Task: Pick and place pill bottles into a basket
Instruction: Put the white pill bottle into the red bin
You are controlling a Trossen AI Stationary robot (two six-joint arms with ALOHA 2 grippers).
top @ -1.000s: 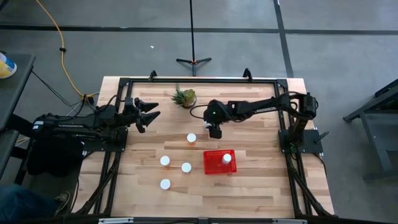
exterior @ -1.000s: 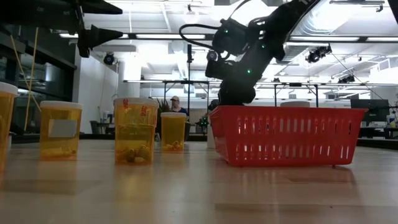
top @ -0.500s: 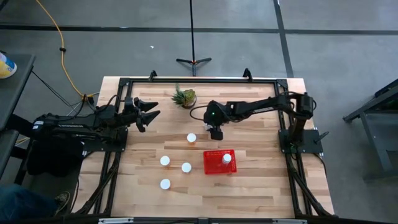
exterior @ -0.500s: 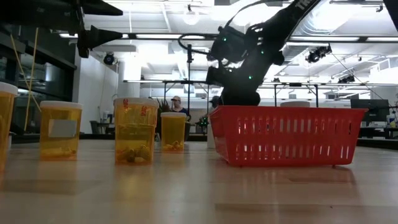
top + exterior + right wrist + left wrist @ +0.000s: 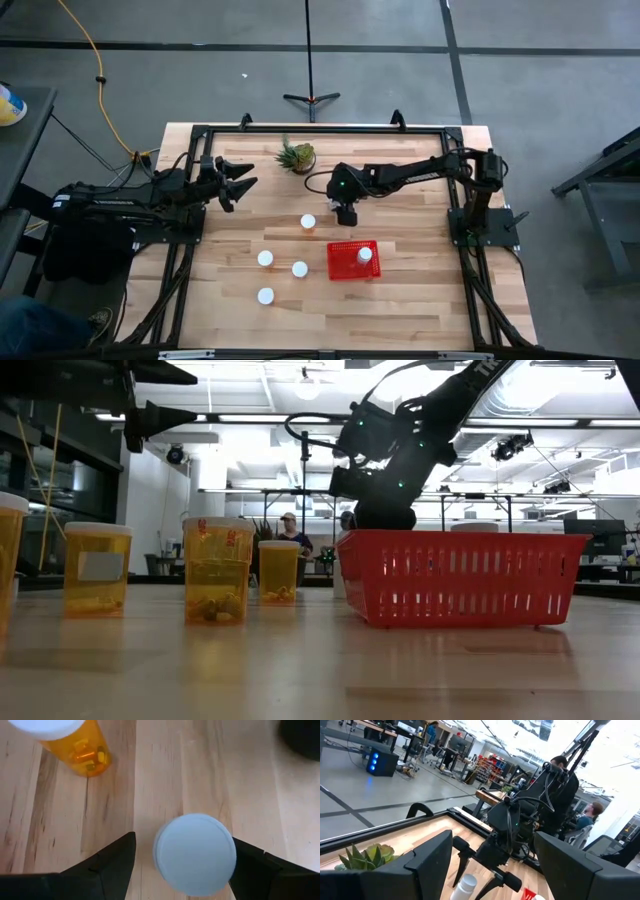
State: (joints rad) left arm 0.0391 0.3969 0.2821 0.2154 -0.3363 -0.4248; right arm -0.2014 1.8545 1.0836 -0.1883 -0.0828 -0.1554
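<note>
From above, my right gripper (image 5: pixel 346 213) hangs over the middle of the table (image 5: pixel 420 310), just behind the red basket (image 5: pixel 344 262). One pill bottle (image 5: pixel 364 255) already stands in the basket's right end. Four more white caps sit out on the wood: one (image 5: pixel 308 222) just to the side of my claw, and three (image 5: pixel 265 258) (image 5: pixel 299 268) (image 5: pixel 265 295) grouped farther toward the left arm's side. My left gripper (image 5: pixel 236 180) waits near the table's back left, fingers spread, holding nothing.

At table height, the orange bottles line up beside the basket (image 5: pixel 460 575) — my right arm drops in behind its back rim.

Past my left fingers (image 5: pixel 427 862) I see the other arm's claw straddling a white cap (image 5: pixel 467 881).

My right wrist view settles it: fingers (image 5: pixel 112 857) apart on either side of a cap (image 5: pixel 195 854) directly below, not yet closed on it. I'd judge one bottle done, this one about to be grasped, the rest untouched.
</note>
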